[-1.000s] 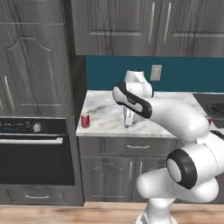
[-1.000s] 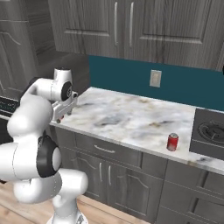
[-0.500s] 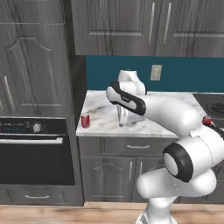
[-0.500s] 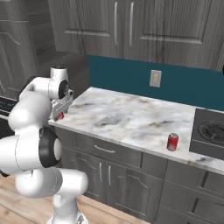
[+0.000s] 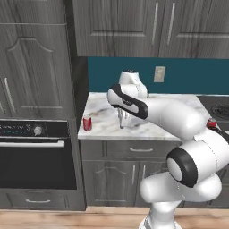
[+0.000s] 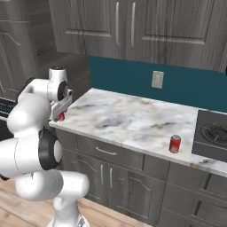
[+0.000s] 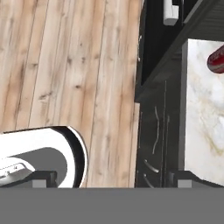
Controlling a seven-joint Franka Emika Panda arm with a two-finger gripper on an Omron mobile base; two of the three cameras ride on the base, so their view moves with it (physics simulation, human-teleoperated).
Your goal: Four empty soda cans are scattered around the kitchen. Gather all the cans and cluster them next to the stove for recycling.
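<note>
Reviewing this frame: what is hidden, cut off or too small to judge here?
- Left red can: right base view, mostly hidden behind the arm.
- Same can: hand view, cut by the right edge.
- Stove: left base view, cut by the right edge.
- Markings on the can by the stove: too small.

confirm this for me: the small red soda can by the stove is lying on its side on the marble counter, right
Not quite. The small red soda can stands upright, not on its side, on the white marble counter beside the dark grey stove; the right base view shows it.
</note>
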